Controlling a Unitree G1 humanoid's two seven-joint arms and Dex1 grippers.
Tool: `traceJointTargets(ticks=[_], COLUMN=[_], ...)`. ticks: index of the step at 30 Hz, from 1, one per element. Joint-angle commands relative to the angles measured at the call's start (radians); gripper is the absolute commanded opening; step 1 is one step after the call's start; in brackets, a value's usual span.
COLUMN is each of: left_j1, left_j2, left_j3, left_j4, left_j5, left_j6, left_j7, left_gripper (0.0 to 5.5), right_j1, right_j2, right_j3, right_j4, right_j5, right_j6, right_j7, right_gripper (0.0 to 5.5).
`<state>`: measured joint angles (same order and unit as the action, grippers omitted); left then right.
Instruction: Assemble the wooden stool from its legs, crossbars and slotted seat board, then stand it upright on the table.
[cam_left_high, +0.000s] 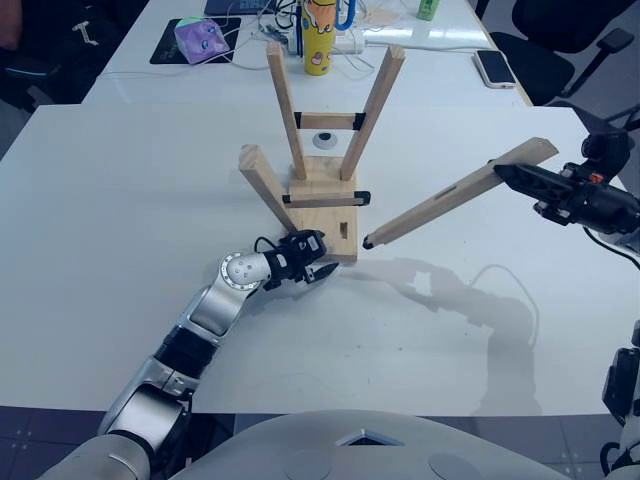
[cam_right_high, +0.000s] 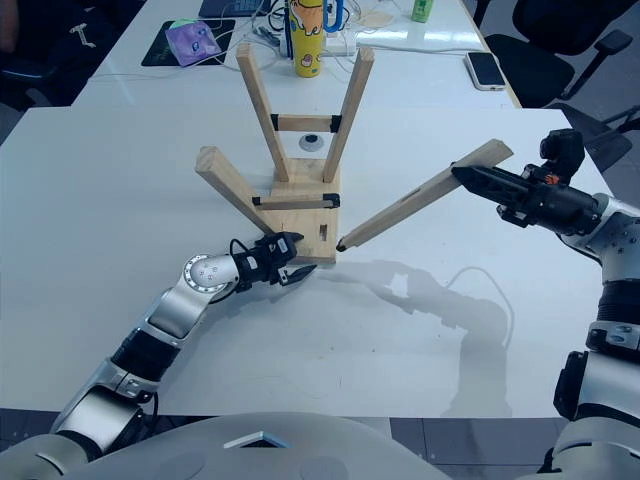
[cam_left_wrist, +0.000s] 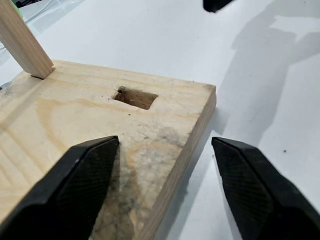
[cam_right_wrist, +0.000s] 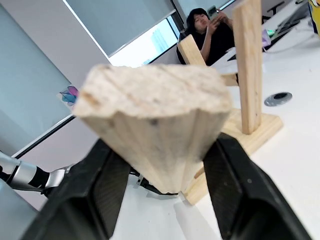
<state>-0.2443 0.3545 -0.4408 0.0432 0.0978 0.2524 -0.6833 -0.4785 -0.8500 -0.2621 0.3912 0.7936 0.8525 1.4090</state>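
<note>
The slotted seat board (cam_left_high: 322, 212) lies flat on the white table with three legs standing out of it. The two far legs (cam_left_high: 283, 100) are joined by a crossbar (cam_left_high: 328, 121). A third leg (cam_left_high: 262, 185) leans left, and a black-tipped crossbar (cam_left_high: 327, 198) runs from it. My left gripper (cam_left_high: 318, 270) is open at the board's near corner, one finger (cam_left_wrist: 82, 185) over the wood and the other over the table, close to an empty slot (cam_left_wrist: 135, 97). My right gripper (cam_left_high: 505, 172) is shut on the fourth leg (cam_left_high: 450, 198), held slanting above the table with its lower tip (cam_left_high: 368, 241) just right of the board.
A yellow cup (cam_left_high: 319, 40), cables and a purple item (cam_left_high: 200, 38) sit on the far table, and a phone (cam_left_high: 495, 68) lies at the back right. A round grommet (cam_left_high: 324, 140) is behind the board. The table's near and left parts are bare.
</note>
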Motion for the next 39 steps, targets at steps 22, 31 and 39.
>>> traceJointTargets(ticks=[22, 31, 39], left_j1=[0.089, 0.089, 0.093], left_j2=[0.127, 0.099, 0.07], left_j3=[-0.033, -0.036, -0.029], left_j4=[0.099, 0.108, 0.111], left_j5=[-0.026, -0.025, -0.033], left_j6=[0.04, 0.042, 0.042], left_j7=[-0.134, -0.109, -0.083], left_gripper=[3.45, 3.45, 3.45], right_j1=[-0.177, -0.295, -0.186], right_j2=[0.186, 0.186, 0.213], right_j3=[0.212, 0.299, 0.374], right_j4=[0.092, 0.149, -0.103], right_j5=[-0.264, -0.371, -0.38], right_j6=[-0.404, -0.472, -0.402], right_j7=[0.055, 0.118, 0.066], right_gripper=[2.1, 2.1, 2.08])
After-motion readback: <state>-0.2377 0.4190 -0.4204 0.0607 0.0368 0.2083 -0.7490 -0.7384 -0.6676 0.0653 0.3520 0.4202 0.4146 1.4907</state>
